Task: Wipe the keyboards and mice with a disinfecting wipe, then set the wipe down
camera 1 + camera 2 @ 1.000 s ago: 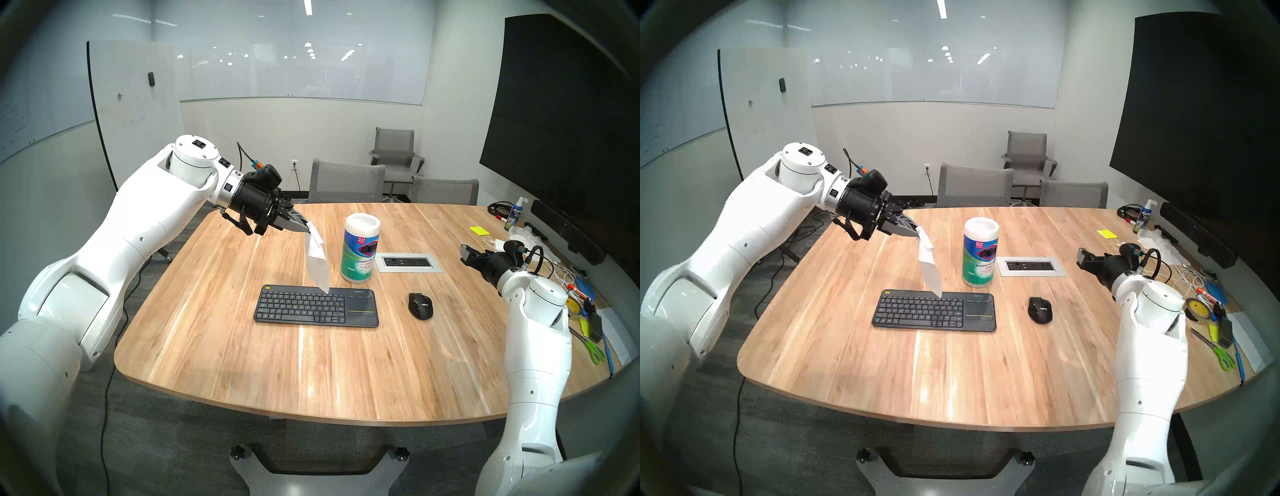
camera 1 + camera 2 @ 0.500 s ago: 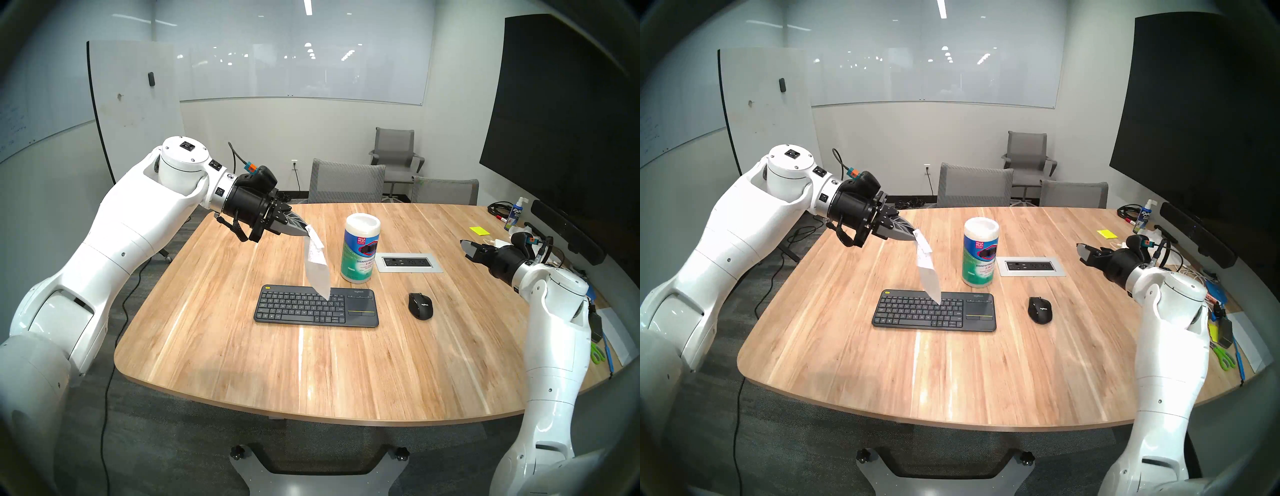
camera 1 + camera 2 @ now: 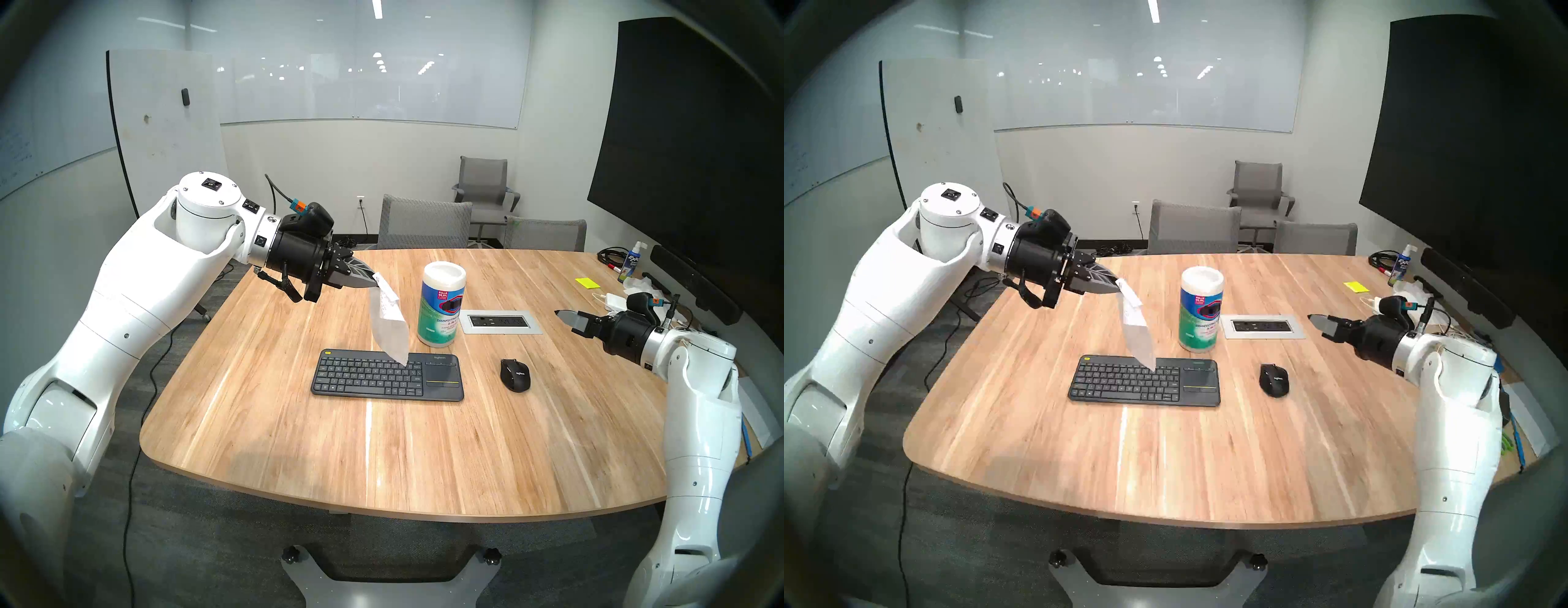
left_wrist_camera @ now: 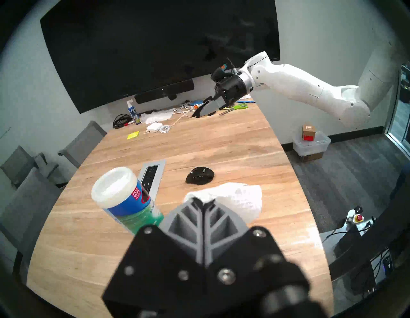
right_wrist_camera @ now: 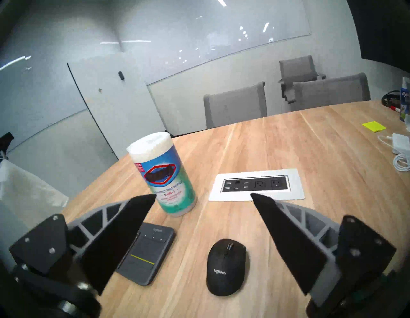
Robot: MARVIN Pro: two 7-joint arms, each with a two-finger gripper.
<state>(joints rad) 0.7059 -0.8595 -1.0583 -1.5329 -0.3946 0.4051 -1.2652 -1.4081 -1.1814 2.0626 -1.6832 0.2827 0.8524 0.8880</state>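
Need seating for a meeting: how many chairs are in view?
3: two grey chairs at the table's far edge, one office chair behind by the wall.

Items I cannot read in full from my station:

- Keyboard point(image 5: 145, 255): in the right wrist view only the touchpad end shows; the keys lie behind the right gripper's point(image 5: 203, 196) left finger. Absent from the left wrist view.
- Disinfecting wipe point(image 4: 235, 199): lower part hidden behind the left gripper point(image 4: 203, 201); in the right wrist view cut by the left edge, blurred.
- Wipes canister point(image 4: 124, 199): base covered by the gripper body.
- Clutter at the tabletop's point(image 3: 424, 446) right edge: partly behind the right arm, too small to name.
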